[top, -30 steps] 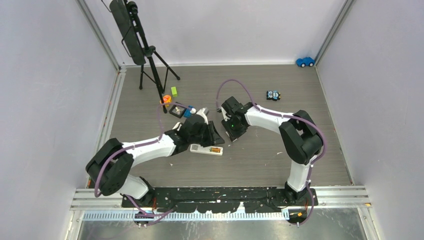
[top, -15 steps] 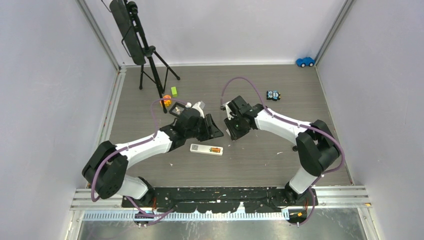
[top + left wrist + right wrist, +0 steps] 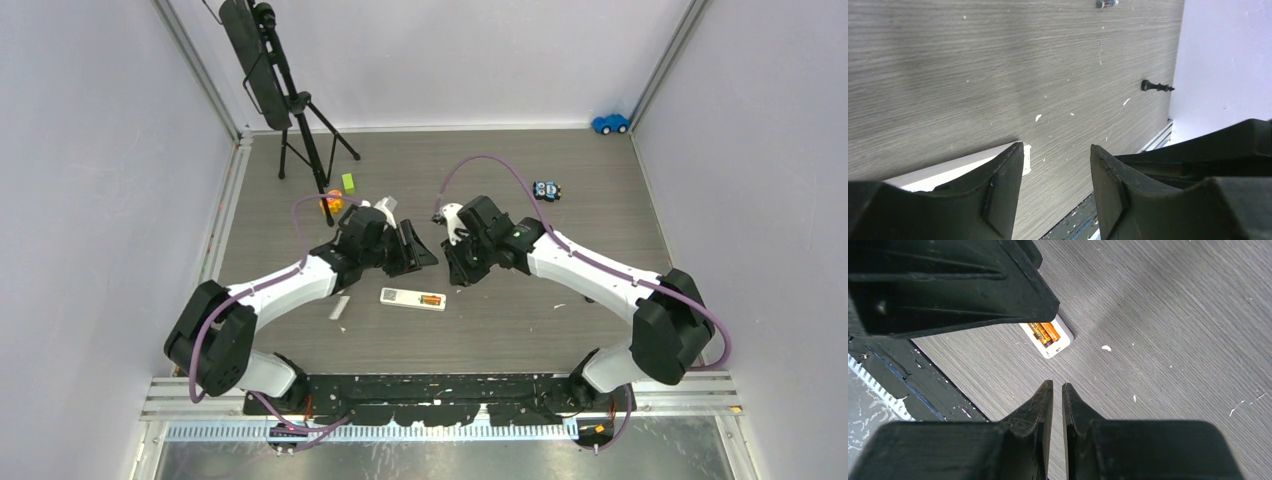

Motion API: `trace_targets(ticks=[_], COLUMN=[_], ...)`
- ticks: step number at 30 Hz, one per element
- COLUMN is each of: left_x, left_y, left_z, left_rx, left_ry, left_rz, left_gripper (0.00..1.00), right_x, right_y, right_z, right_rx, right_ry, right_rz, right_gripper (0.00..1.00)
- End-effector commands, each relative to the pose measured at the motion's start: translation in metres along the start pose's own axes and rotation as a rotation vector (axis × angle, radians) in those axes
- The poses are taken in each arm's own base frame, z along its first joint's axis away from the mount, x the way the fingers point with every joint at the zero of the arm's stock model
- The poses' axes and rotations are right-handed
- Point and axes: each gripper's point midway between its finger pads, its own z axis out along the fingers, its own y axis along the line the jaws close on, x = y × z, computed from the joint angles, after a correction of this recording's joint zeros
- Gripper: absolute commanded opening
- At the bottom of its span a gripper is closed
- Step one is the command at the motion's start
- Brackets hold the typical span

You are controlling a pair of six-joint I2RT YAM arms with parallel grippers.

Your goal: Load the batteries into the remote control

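Observation:
The white remote control (image 3: 404, 297) lies face down on the table with its compartment uncovered. Orange-copper batteries (image 3: 431, 299) sit in it side by side. In the right wrist view the batteries (image 3: 1044, 332) and the remote's end (image 3: 1057, 342) show under the left arm's dark finger. My left gripper (image 3: 420, 252) hangs just behind the remote, open and empty (image 3: 1057, 147). A white end of the remote (image 3: 1024, 161) peeks past its left finger. My right gripper (image 3: 458, 270) is to the right of the remote, shut with only a slit between the tips (image 3: 1058, 385), holding nothing.
A thin white strip (image 3: 340, 307) lies left of the remote. Behind the left arm stand a black tripod (image 3: 300, 110), a green block (image 3: 348, 182) and an orange item (image 3: 331, 200). A small toy (image 3: 546, 190) and a blue car (image 3: 610, 123) sit far right.
My left gripper lifted back off the remote and opened wider, uncovering the white strip. My right gripper rose off the table and closed.

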Motion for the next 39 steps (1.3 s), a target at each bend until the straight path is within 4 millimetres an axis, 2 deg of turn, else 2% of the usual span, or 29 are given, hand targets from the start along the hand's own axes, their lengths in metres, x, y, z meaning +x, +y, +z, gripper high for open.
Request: trace_targets(ticks=[1, 5, 9, 12, 15, 19, 22, 24, 28, 33, 36, 39], left_x=[-0.004, -0.022, -0.033, -0.037, -0.036, -0.033, -0.028, -0.022, -0.011, -0.009, 0.0, 0.014], left_y=[0.009, 0.039, 0.068, 0.106, 0.144, 0.177, 0.199, 0.218, 0.251, 0.26, 0.266, 0.272], left_z=[-0.01, -0.026, -0.049, -0.079, -0.116, -0.155, -0.176, -0.184, -0.195, -0.203, -0.194, -0.179], left_rx=[-0.068, -0.178, -0.322, -0.541, -0.758, -0.931, -1.011, -1.05, -1.087, -1.086, -1.064, -1.037], left_ry=[-0.005, -0.075, -0.13, -0.194, -0.234, -0.295, -0.333, -0.328, -0.312, -0.332, -0.292, -0.235], left_rz=[0.061, 0.086, 0.096, 0.091, 0.074, 0.018, -0.056, -0.122, -0.273, -0.348, -0.386, -0.423], left_gripper=[0.54, 0.55, 0.56, 0.63, 0.72, 0.81, 0.83, 0.83, 0.73, 0.72, 0.72, 0.65], right_x=[-0.019, -0.025, -0.034, -0.044, -0.044, -0.034, -0.026, -0.025, -0.024, -0.021, -0.022, -0.023], right_y=[0.011, 0.007, 0.016, 0.025, 0.029, 0.027, 0.028, 0.029, 0.031, 0.033, 0.033, 0.031], right_z=[-0.009, -0.003, 0.002, 0.001, 0.005, 0.013, 0.015, 0.013, 0.005, 0.001, -0.003, -0.01], right_rx=[-0.023, 0.014, 0.025, -0.003, -0.027, -0.012, -0.018, -0.029, -0.044, -0.063, -0.064, -0.062], right_ry=[-0.067, -0.079, -0.118, -0.189, -0.215, -0.189, -0.178, -0.19, -0.211, -0.214, -0.226, -0.245], right_rz=[-0.01, 0.039, 0.14, 0.25, 0.351, 0.42, 0.433, 0.428, 0.407, 0.386, 0.38, 0.378], right_gripper=[0.18, 0.23, 0.34, 0.4, 0.43, 0.44, 0.44, 0.45, 0.44, 0.44, 0.44, 0.44])
